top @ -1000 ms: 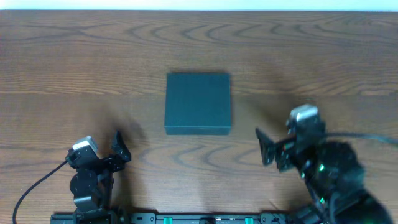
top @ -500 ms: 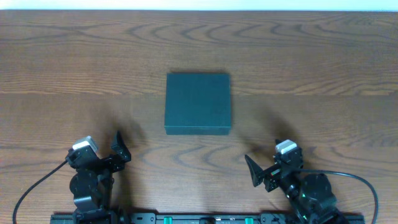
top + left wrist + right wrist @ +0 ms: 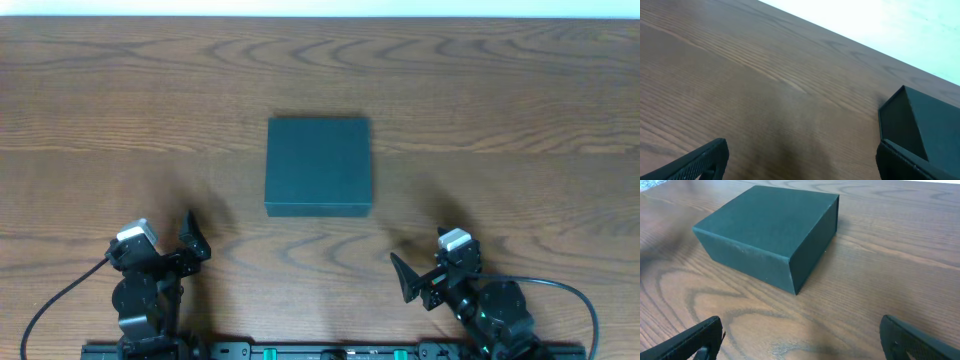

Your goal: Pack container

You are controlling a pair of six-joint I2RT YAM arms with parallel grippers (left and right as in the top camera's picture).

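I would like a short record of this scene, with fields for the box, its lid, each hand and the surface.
container: dark box near the middle of the table, nothing touching it
lid: shut, lying flat on top
left hand: open, holding nothing, near the front left edge, apart from the box
right hand: open, holding nothing, near the front right, apart from the box
surface: wooden table

We see a wooden bench (image 3: 520,90) filling nearly the whole overhead view: mid-brown, with strong wavy grain. A pale, bright strip (image 3: 320,8) runs along its far edge. Light is soft and even, with faint blurred shadows on the wood.
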